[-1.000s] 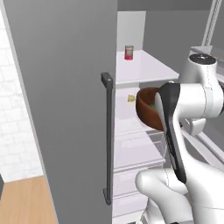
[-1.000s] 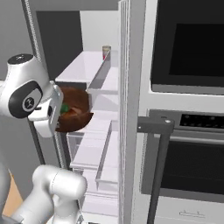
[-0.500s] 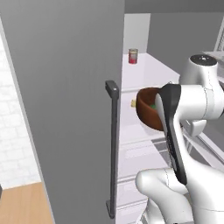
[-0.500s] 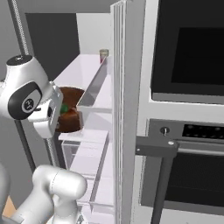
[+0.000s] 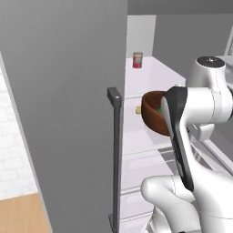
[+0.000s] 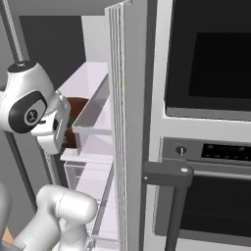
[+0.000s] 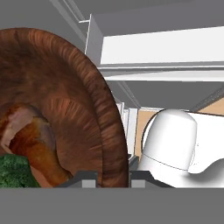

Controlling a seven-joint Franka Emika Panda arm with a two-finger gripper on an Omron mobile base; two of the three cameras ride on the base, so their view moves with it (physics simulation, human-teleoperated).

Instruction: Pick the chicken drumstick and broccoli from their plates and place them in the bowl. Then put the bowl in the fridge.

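Note:
The dark reddish-brown wooden bowl point(image 7: 65, 100) hangs tilted in my gripper point(image 7: 113, 178), which is shut on its rim. Inside it lie the chicken drumstick point(image 7: 35, 146) and the broccoli point(image 7: 15, 173). From the left base view the bowl point(image 5: 151, 113) hangs in front of the fridge's white middle shelf point(image 5: 150, 77), with green showing inside it. From the right base view the bowl point(image 6: 74, 115) is partly hidden behind my hand. The fridge point(image 5: 68, 91) stands open, its grey door swung wide to the left. The plates are out of view.
The door's dark bar handle point(image 5: 116, 154) stands close to my arm on the left. A red can point(image 5: 137, 59) sits at the back of the upper shelf and a small yellow item point(image 5: 138, 109) lies lower down. The edge-on door shelves point(image 6: 127, 122) and a black wall oven point(image 6: 206, 63) lie to the right.
Both base views have shifted and the fridge and oven loom larger, so the camera has moved closer. The bowl stays in my grip in front of the shelf.

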